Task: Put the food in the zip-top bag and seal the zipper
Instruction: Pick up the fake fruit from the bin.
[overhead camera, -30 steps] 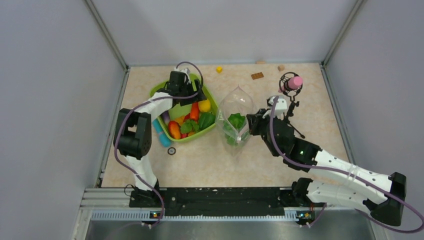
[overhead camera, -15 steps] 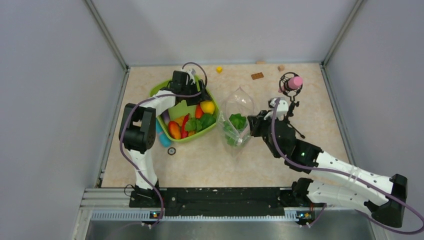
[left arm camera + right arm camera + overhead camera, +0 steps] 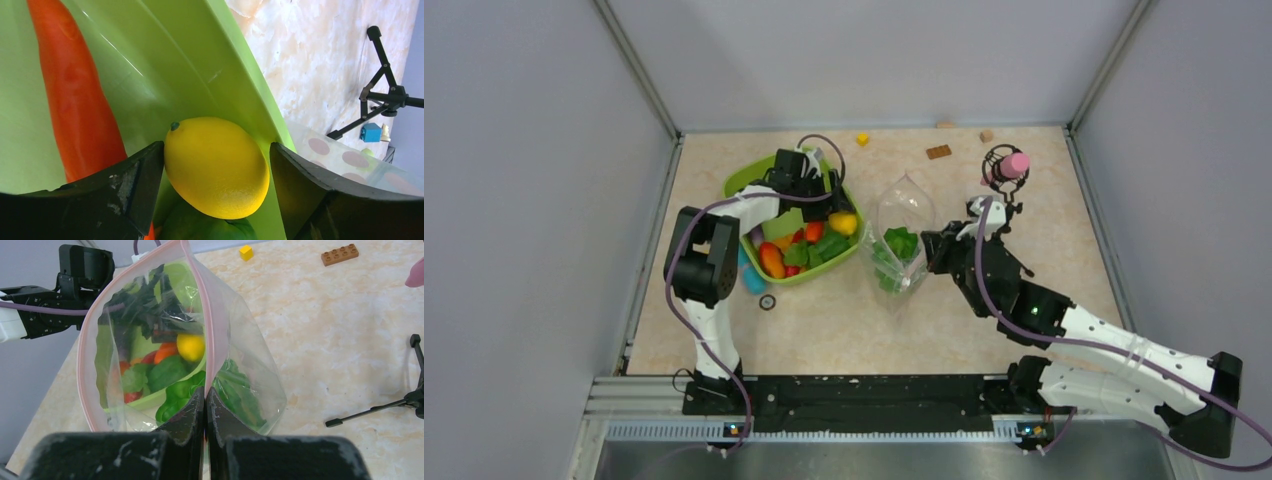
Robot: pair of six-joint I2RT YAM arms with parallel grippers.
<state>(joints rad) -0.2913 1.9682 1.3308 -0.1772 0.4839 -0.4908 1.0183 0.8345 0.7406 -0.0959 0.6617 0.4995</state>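
My left gripper [image 3: 836, 212] is down in the lime-green tray [image 3: 736, 184], open, with its jaws on either side of the yellow lemon [image 3: 845, 223]. In the left wrist view the lemon [image 3: 216, 167] touches the left finger, with a thin gap at the right finger. An orange carrot [image 3: 75, 90] and a green pepper [image 3: 200, 225] lie beside it. My right gripper [image 3: 932, 252] is shut on the pinkish zipper [image 3: 215, 315] edge of the clear zip-top bag [image 3: 902, 212], holding its mouth up and open toward the tray. Green food [image 3: 896, 243] sits inside the bag.
More toy produce fills the tray. A small black tripod with a pink top [image 3: 1006, 165] stands right of the bag. A brown block [image 3: 938, 151] and a yellow block [image 3: 862, 138] lie at the back. A blue cylinder [image 3: 752, 278] and a small ring [image 3: 767, 301] lie beside the tray.
My left gripper has moved right across the tray to the lemon, and the lemon has shifted slightly toward the tray's right rim. The right gripper still holds the bag, barely moved.
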